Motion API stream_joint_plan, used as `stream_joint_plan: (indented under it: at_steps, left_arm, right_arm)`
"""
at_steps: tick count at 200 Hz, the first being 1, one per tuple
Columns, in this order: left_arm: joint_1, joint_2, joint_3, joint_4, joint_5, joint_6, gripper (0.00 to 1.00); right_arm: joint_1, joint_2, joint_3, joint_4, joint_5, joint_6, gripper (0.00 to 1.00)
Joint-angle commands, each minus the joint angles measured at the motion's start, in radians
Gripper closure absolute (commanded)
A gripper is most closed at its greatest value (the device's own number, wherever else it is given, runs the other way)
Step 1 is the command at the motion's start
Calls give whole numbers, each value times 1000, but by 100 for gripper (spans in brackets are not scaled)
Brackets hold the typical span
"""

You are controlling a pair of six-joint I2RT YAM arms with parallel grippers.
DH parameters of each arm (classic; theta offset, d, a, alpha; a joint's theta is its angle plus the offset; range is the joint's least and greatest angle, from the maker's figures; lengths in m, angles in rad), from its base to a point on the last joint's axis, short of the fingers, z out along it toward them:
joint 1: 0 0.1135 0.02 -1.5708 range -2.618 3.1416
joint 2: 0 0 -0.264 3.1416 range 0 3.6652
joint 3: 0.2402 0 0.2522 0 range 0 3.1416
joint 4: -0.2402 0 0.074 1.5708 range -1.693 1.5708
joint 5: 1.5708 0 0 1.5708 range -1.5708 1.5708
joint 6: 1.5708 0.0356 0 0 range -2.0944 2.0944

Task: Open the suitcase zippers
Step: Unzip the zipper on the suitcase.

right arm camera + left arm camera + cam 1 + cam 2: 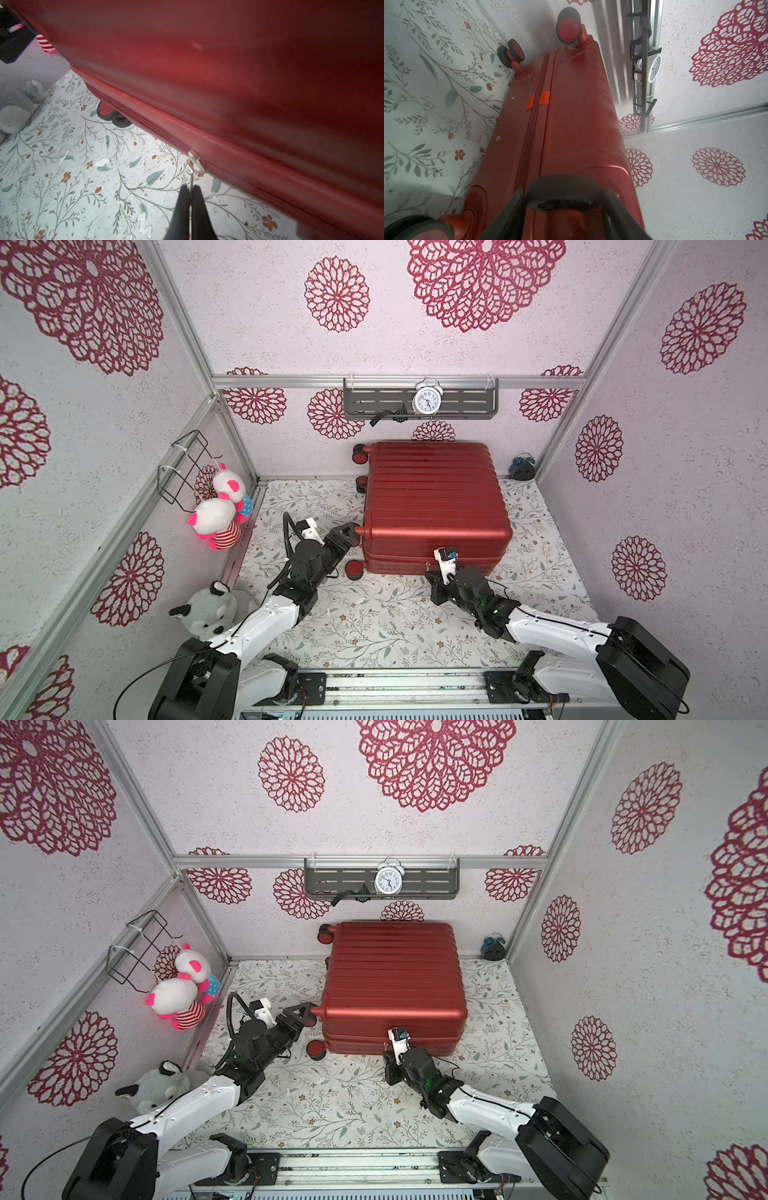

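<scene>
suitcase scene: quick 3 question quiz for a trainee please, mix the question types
1. True or false: the right gripper is shut on the zipper pull of the suitcase.
2. What does the left gripper clamp? A) the handle B) a suitcase wheel C) a plush toy
3. Fill in: the white alarm clock stands on a grey ___ on the back wall.

Key: 1 true; 2 B; 3 shelf.

glossy ribbed suitcase (434, 497), metal zipper pull (195, 164)
</scene>
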Motion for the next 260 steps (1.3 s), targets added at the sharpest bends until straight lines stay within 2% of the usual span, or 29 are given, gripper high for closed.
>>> stream_joint_plan:
  at_steps: [1,61,121,260]
  left_arm:
    - [-117,10,-6,-64,159,68,70]
    - [-230,43,32,-60,103,70,70]
    - [-301,84,64,-52,68,69,70]
    - [-336,118,89,-44,59,74,70]
  right_arm:
    - [39,13,15,50,-97,-27,100]
    - [77,35,34,77,-93,-43,100]
    - [118,59,43,110,-76,-48,100]
    - [205,185,122,167,-36,-52,100]
